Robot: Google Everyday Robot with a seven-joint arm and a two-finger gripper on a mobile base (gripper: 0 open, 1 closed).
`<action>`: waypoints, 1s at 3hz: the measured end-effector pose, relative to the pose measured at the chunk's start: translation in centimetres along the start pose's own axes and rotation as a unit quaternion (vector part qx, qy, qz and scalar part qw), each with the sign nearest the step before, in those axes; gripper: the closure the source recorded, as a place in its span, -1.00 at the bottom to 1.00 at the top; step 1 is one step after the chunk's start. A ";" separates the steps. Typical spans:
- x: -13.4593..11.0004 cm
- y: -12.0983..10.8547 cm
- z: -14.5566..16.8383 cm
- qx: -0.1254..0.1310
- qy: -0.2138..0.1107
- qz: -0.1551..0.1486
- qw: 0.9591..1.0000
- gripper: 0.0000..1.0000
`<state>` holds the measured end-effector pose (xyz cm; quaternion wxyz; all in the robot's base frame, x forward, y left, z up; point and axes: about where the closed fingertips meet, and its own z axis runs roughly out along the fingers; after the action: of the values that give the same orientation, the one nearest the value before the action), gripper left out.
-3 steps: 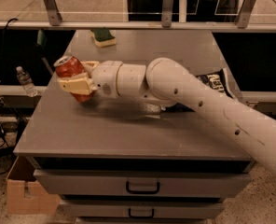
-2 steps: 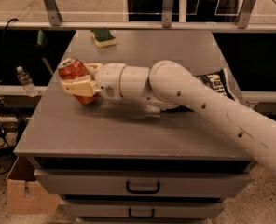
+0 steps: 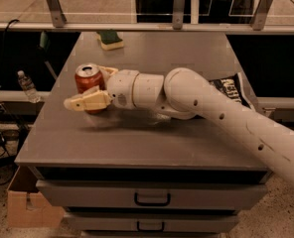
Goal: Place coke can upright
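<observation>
Camera view: coke can (image 3: 88,79) on left half of table (image 3: 137,143).
Axis: near vertical, silver top up.
Gripper (image 3: 90,88): reaching in from the right, jaws clamped across the can's sides.
Base: probably on the tabletop; shadow hides contact.
Next: open evenly, withdraw rightward.

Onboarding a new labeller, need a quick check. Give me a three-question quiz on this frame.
1. True or false: the coke can stands upright.
2. What lies near the table's far edge? A) sponge B) mug C) apple
3. The pincer, over the table's left half, is closed around what?
Key: 1 true; 2 A; 3 the coke can.
</observation>
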<state>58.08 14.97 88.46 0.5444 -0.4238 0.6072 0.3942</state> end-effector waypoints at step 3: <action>-2.3 -2.9 -6.4 0.046 0.026 -0.039 0.998 -1.00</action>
<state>58.83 8.22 91.36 0.5623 -0.4315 0.6220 0.3328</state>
